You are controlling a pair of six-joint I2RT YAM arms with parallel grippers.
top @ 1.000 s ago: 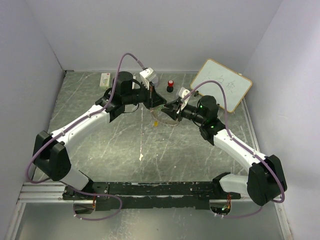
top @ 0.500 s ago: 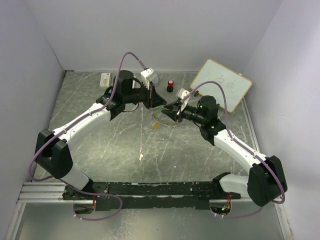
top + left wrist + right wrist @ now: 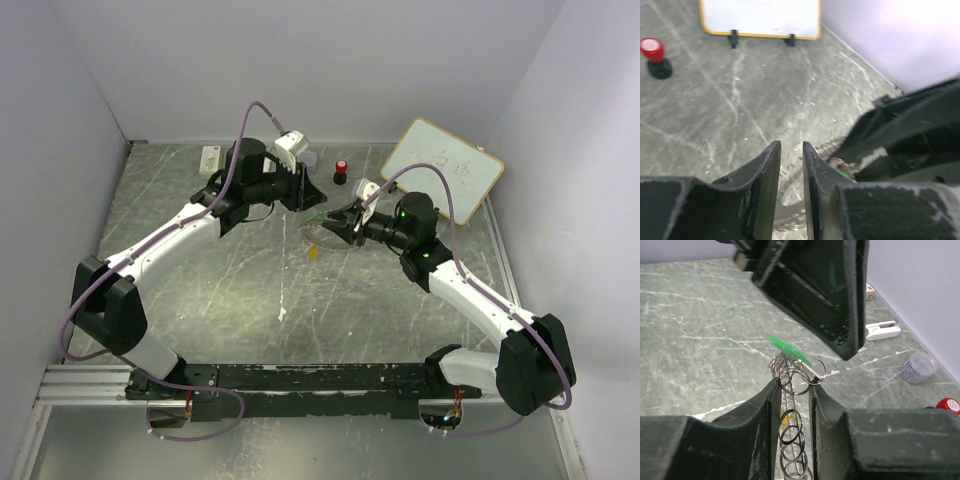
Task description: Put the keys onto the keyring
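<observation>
My right gripper (image 3: 333, 226) is shut on the keyring (image 3: 791, 382), whose chain-like silver loops run between its fingers. The ring also shows in the top view (image 3: 338, 238). The green key (image 3: 788, 349) sits at the ring's far end, just past the fingertips, and seems caught in the loops. The yellow-orange key (image 3: 788, 416) shows under the loops between the fingers, and as a small spot in the top view (image 3: 313, 252). My left gripper (image 3: 301, 190) hovers just behind the ring with its jaws nearly together and empty. In the left wrist view the ring (image 3: 789, 175) lies below its fingertips (image 3: 774, 150).
A small whiteboard (image 3: 443, 168) stands at the back right. The red-capped black knob (image 3: 341, 171) is behind the grippers. A white box (image 3: 210, 160) lies at the back left. The right wrist view shows a white clip-like object (image 3: 881, 330) and a small cup (image 3: 920, 367).
My left gripper has drawn back and to the left, away from the ring. My right gripper has stayed shut on the ring and barely moved.
</observation>
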